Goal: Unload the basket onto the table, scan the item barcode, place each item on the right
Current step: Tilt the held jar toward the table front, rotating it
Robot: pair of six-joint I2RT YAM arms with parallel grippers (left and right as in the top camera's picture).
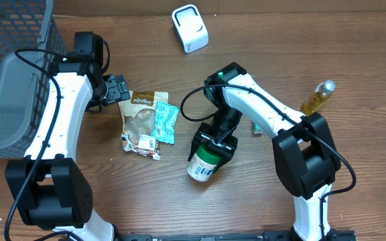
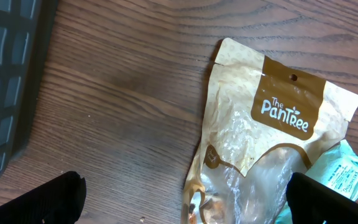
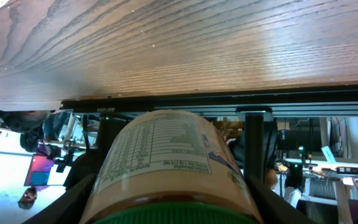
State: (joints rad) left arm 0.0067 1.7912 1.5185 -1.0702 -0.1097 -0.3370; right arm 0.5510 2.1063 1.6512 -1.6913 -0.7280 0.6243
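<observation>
Nearest the right wrist lens, filling the lower frame: jar (image 3: 169, 162), green lid at the very bottom, white label with a printed table facing up. Clamped by its sides in the right gripper (image 1: 212, 147), dark fingers (image 3: 73, 205) on either flank. From overhead, seen tilted, lid end toward the wrist, base toward the front edge of the table (image 1: 280, 40), just right of the table's middle. Lifted or resting on the wood: cannot tell. Beyond the jar, wood grain, then the table's front edge and blurred room clutter. On the left wrist view, two black fingers (image 2: 39, 202) in the bottom corners, spread wide and gripping nothing. Left gripper (image 1: 118, 89) thus released, hovering over the upper end of a pouch (image 2: 272, 137) marked "The PanTree", tan and brown with a clear window, flat on the wood. Partly over the pouch's right edge, a teal packet (image 2: 347, 171). Off to the left, the dark mesh wall of a basket (image 2: 5, 81), close to the left arm. Farther right, near the right arm's elbow, a bottle (image 1: 317, 97) of yellow liquid; lying or leaning, cannot tell. Farthest, near the back edge and well apart from jar and pouch: white scanner (image 1: 189, 28), alone on the wood.
</observation>
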